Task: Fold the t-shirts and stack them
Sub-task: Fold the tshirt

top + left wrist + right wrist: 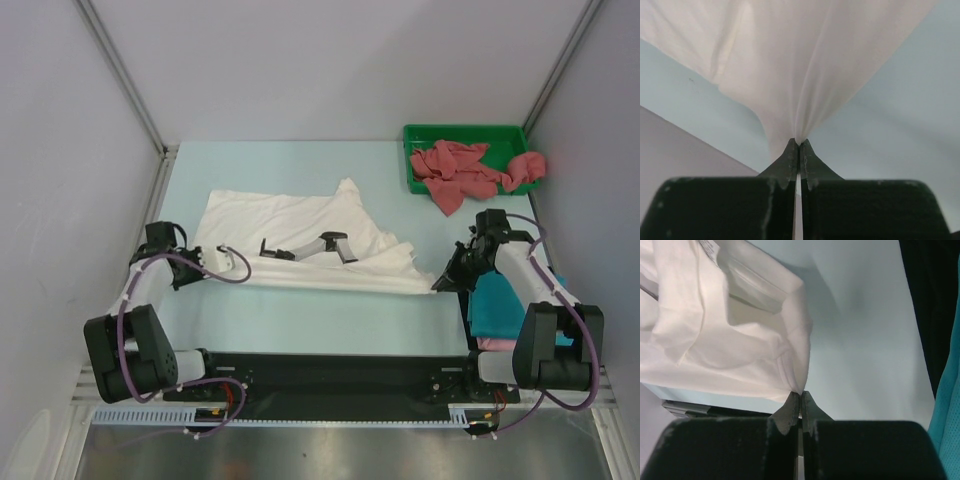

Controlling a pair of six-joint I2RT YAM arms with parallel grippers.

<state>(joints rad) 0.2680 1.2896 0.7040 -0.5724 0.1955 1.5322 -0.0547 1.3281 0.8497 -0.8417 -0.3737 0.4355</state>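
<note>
A white t-shirt (300, 232) lies spread across the middle of the table. My left gripper (196, 266) is at its near left edge, and in the left wrist view the gripper (798, 143) is shut on a bunched fold of the white t-shirt (800, 60). My right gripper (438, 286) is at the shirt's near right corner. The right wrist view shows the gripper (800, 394) shut on that corner of the white t-shirt (730, 340). Dusty red t-shirts (462, 172) are heaped in and over the tray. A teal t-shirt (498, 305) lies folded under my right arm, with a pink one (490, 343) beneath it.
A green tray (430, 135) stands at the back right corner. A grey and black bar-shaped thing (312, 247) shows on the white shirt's middle. Grey walls close in the left, back and right sides. The black base rail (330, 375) runs along the near edge.
</note>
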